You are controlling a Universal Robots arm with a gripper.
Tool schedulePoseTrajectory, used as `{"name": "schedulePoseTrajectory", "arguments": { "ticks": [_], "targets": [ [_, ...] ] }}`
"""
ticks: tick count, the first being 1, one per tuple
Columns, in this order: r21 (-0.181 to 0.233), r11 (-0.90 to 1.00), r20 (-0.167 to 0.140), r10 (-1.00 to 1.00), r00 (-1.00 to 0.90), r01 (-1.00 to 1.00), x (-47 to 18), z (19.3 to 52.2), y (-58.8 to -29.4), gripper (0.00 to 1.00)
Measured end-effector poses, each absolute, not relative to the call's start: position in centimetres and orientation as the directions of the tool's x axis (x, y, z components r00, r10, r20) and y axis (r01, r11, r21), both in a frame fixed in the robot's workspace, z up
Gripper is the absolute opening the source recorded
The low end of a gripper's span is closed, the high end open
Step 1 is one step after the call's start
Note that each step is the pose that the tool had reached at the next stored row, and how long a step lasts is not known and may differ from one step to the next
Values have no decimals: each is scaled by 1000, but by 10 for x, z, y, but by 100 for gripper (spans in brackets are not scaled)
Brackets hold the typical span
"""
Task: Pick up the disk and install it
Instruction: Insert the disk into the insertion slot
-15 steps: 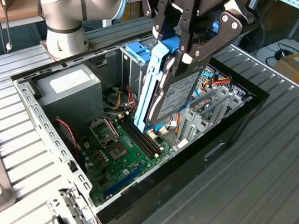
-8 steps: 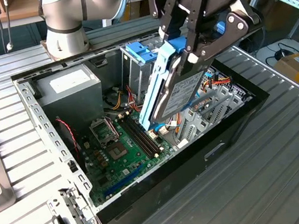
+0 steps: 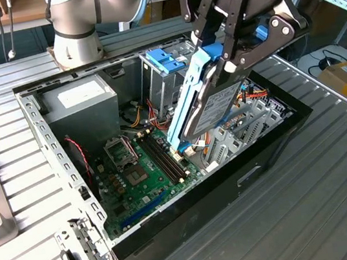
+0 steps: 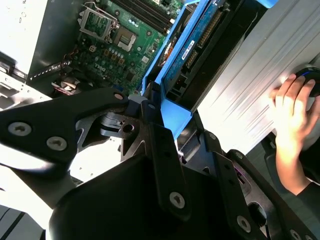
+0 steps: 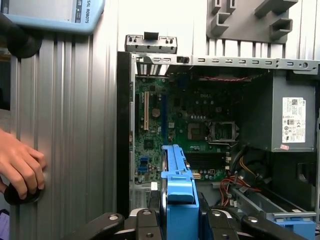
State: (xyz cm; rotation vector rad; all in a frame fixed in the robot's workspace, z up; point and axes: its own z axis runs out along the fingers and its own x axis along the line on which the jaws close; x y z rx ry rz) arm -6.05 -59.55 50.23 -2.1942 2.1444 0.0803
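**Grasp state.** My hand (image 3: 218,54) is closed on the disk (image 3: 213,108), with the fingers clamped over the upper end of its blue rails. The disk hangs tilted below the hand. Its lower end dips inside the open computer case (image 3: 279,140), above the circuit board (image 3: 143,167). I cannot tell whether that lower end touches anything.

**Step in hand (my judgement).** Pick-up is complete. The disk is held over the case and is not yet seated. Installing it calls for the tilt to be taken out and the rails squared to the guides of a bay. I cannot tell which bay is meant.

**Surroundings.**
- The silver drive cage (image 3: 157,83), with its blue latch (image 3: 164,60), stands just beside the disk, beyond it from the hand.
- The grey power supply box (image 3: 81,101) sits well apart from the hand, across the board.
- Red and yellow cables (image 3: 140,114) lie near the foot of the cage. I judge them the likeliest thing to snag.
- The memory slots (image 3: 161,155) lie close under the lower rail.
- A person's hand (image 4: 292,107) rests on the ribbed surface (image 3: 337,177) outside the case, apart from the disk.
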Motion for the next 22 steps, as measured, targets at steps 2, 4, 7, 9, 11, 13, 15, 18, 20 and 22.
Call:
{"name": "schedulePoseTrajectory", "arguments": {
  "ticks": [2, 4, 7, 9, 11, 13, 15, 18, 20, 22],
  "targets": [
    [-15, -22, -87, -996, 24, -1000, -58, 501, -595, 37],
    [-15, -22, -87, -996, 24, -1000, -55, 500, -595, 37],
    [-15, -22, -87, -996, 24, -1000, -52, 499, -595, 37],
    [-15, -22, -86, -996, 24, -1000, -51, 498, -595, 37],
    [-15, -22, -86, -996, 24, -1000, -50, 497, -595, 37],
    [-15, -22, -86, -996, 24, -1000, -49, 496, -595, 37],
    [-15, -22, -86, -996, 24, -1000, -48, 496, -595, 37],
    [-15, -22, -86, -996, 24, -1000, -44, 495, -595, 37],
    [-15, -22, -86, -996, 24, -1000, -41, 494, -595, 37],
    [-15, -22, -86, -996, 23, -1000, -38, 494, -595, 37]
  ]
}}
